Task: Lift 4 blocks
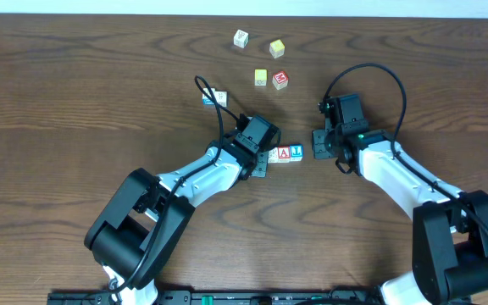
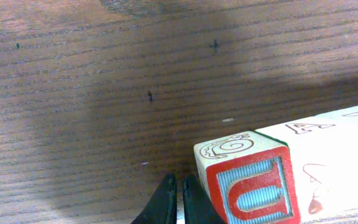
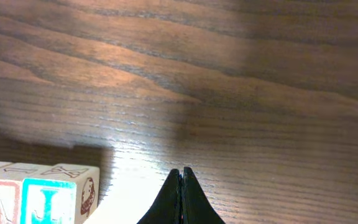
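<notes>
My L gripper (image 2: 179,185) & R gripper (image 3: 180,178) are pressed shut, empty. Block row (image 1: 283,153): prob light, hard wood, slippy; I'd squeeze both ends.

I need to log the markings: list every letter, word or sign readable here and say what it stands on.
"U", or a "C" on its side: red-framed face of the end block.
"A", outlined: whitish block beside it.
"A", red: red-framed block in the row, overhead view.
Blue letter, perhaps "J", not sure: last block of the row.
Marks on the loose blocks farther back: too small to read.
</notes>
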